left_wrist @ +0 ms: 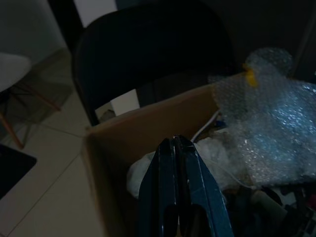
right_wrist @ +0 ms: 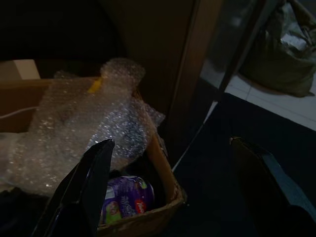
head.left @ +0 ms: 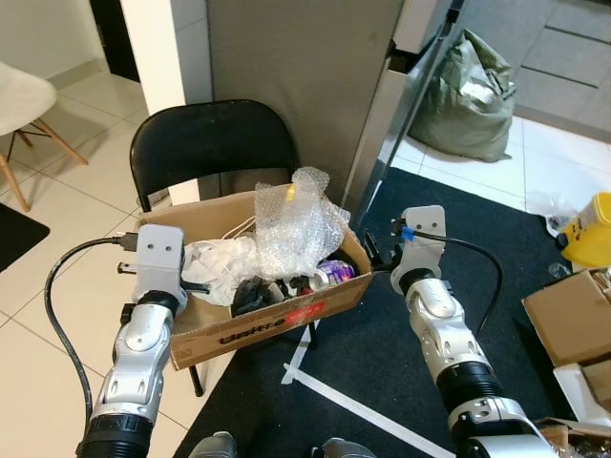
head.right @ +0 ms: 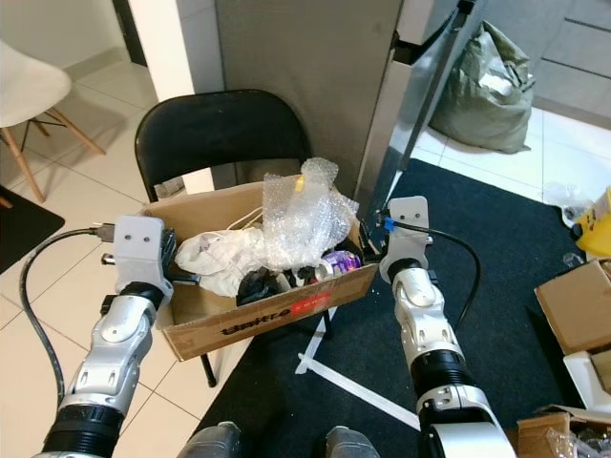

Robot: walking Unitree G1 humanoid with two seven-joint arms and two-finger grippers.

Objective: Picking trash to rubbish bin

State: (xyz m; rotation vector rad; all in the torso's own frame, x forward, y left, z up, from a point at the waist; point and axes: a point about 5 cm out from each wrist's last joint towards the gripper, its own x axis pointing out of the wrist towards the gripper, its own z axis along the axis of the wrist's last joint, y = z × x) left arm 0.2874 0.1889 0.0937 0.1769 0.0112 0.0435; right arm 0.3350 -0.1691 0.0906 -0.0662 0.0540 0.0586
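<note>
Both tools beside trash-filled cardboard box.

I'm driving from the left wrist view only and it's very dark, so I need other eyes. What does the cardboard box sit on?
Observer: The cardboard box sits on a black folding chair, its front end overhanging the seat.
Operator: Where is my right hand?
Observer: The right hand is at the box's right end, fingers spread open either side of the box corner.
Operator: Anything near that corner worth grabbing?
Observer: A purple can lies inside the box at that corner, below the bubble wrap.
Operator: And my left hand?
Observer: The left hand is shut, pointing into the box's left end above white crumpled plastic.
</note>
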